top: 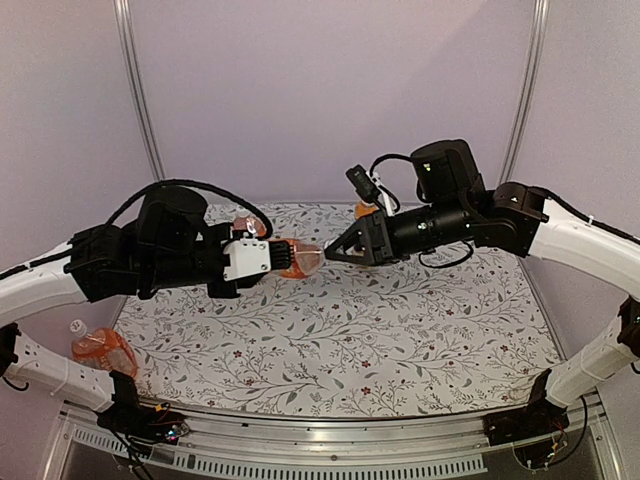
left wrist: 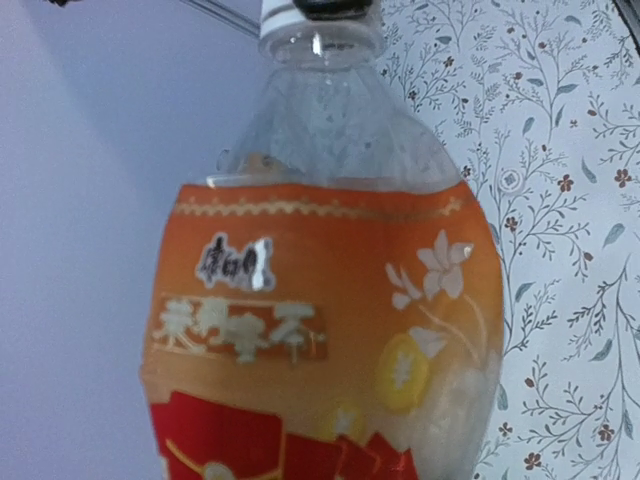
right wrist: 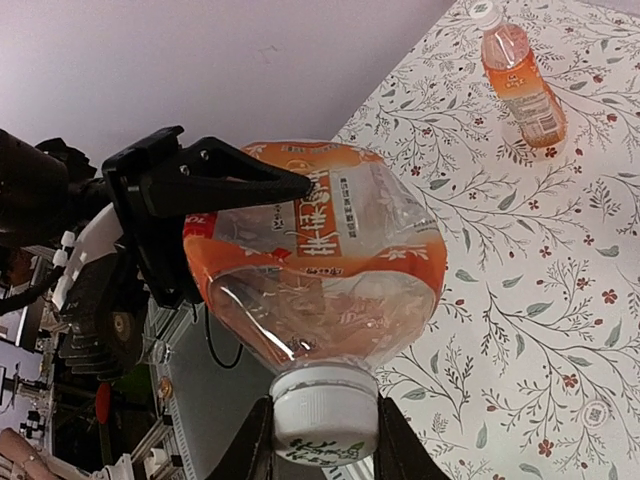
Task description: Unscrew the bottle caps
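Above the floral-patterned desk (top: 400,345), a squat clear plastic bottle (top: 298,258) of orange drink lies sideways in mid-air, its orange-labelled body clamped in the left hand (top: 272,258). The right hand (top: 335,252) pinches its round white cap (right wrist: 324,415) from both sides.

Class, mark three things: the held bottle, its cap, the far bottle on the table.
held bottle (right wrist: 340,215): right wrist view, its orange label.
cap (right wrist: 325,410): right wrist view, its side wall.
far bottle (right wrist: 530,100): right wrist view, its label.

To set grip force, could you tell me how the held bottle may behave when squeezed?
The bottle looks thin-walled and creased, so it probably buckles under the left gripper. The ribbed cap should keep the right gripper from slipping.
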Controlling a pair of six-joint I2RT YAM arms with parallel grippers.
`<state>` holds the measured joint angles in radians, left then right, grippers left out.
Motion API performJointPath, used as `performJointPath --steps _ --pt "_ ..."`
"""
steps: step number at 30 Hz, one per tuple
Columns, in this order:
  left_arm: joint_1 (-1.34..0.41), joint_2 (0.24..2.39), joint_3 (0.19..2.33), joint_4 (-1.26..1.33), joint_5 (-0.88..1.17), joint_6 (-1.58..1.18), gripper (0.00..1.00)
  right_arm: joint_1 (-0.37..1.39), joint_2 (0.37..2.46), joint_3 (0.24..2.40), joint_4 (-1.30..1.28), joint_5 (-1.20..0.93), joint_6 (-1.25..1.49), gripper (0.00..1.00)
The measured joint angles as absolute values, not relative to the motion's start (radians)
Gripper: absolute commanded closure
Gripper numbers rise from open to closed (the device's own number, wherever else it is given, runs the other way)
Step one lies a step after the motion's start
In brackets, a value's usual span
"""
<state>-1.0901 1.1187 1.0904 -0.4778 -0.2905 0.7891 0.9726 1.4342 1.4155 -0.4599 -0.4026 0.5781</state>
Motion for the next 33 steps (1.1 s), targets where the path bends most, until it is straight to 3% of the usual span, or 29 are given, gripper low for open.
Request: performJointPath --steps 12,23,24,25,28,33 --pt "-1.088 1.153 1.283 -0.831 0.121 0.545 0.8 1.128 1.356 1.45 -0.627 -0.311 -0.026 1.0" --pt "-1.088 1.206 1.311 -0.859 0.224 0.481 0.8 1.145 1.352 1.493 -0.753 -0.265 -0.438 0.97" --pt "-1.088 1.206 1.311 -0.858 0.224 0.48 0.79 1.146 1.352 1.494 -0.754 -0.26 -0.453 0.84" --pt "-1.088 1.206 1.311 -0.857 0.223 0.48 0.79 1.147 1.352 1.494 -0.754 -0.256 -0.463 0.64" --pt "-1.088 1.206 1.309 -0.845 0.201 0.49 0.79 1.148 1.351 1.491 -0.746 -0.234 -0.464 0.28" --pt "-1.089 1.185 1.269 -0.79 0.142 0.538 0.79 1.14 1.297 1.433 -0.702 -0.086 -0.388 0.02"
